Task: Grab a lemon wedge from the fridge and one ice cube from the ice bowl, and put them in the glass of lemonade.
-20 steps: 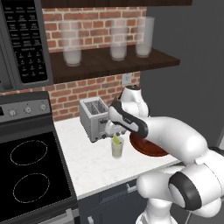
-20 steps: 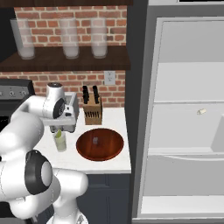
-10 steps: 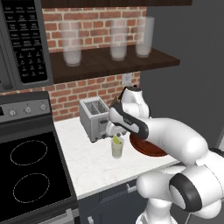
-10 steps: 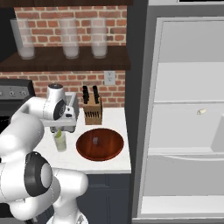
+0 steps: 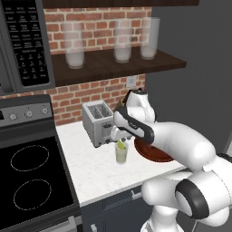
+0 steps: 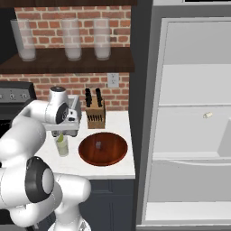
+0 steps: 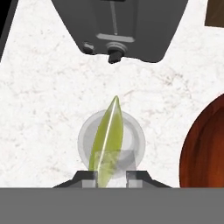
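My gripper (image 7: 110,176) is shut on a clear ice cube between the fingertips (image 7: 133,176). The cube hangs right over the mouth of the glass of lemonade (image 7: 131,127) on the white counter. From the base views the gripper (image 5: 120,139) (image 6: 61,135) sits just above the glass (image 5: 121,155) (image 6: 62,147), and the yellow-green lemon wedge already stands in the glass. The reddish-brown ice bowl (image 6: 113,153) (image 5: 146,152) (image 7: 205,148) stands to the right of the glass, with one ice cube (image 6: 98,145) in it. The fridge (image 6: 194,135) stands open.
A silver toaster (image 5: 97,122) (image 7: 118,26) stands right behind the glass. A knife block (image 6: 94,116) is against the brick wall. The stove (image 5: 27,176) lies to the left. Frosted glasses (image 5: 74,52) line the shelf above. A small pale piece (image 6: 207,115) rests on a fridge shelf.
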Tool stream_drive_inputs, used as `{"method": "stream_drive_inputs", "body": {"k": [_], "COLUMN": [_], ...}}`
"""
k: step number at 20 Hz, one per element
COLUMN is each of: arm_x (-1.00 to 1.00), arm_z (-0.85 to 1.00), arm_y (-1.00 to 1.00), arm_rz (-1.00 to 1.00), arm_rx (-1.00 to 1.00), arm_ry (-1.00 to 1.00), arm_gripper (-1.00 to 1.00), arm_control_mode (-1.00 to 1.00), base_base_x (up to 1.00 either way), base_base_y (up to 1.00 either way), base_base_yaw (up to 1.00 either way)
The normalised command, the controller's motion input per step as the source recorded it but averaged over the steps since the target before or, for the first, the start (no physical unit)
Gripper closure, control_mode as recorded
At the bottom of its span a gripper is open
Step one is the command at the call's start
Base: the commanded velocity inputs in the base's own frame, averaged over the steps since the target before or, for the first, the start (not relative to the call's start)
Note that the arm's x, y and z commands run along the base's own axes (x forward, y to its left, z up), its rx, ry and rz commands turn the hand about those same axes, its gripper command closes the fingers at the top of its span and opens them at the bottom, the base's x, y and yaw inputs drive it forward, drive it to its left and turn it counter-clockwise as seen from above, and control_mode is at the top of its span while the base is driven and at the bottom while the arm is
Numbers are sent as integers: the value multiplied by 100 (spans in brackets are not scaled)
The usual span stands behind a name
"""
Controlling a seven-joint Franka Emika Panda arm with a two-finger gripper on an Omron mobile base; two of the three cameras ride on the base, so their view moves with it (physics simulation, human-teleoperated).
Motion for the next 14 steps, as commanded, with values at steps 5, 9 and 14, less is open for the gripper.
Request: {"method": "stream_drive_inputs", "body": {"k": [5,9,14], "arm_x": [11,14,1], "arm_z": [0,0,0], "arm_y": [-18,0,0], "arm_rz": [0,0,-1], "arm_rx": [0,0,0], "arm_ry": [1,14,9], "arm_gripper": [100,100,100], "arm_control_mode": [-100,-100,-100], "base_base_x": [0,0,0], "base_base_y": [0,0,0], "base_base_yaw": [0,0,0]}}
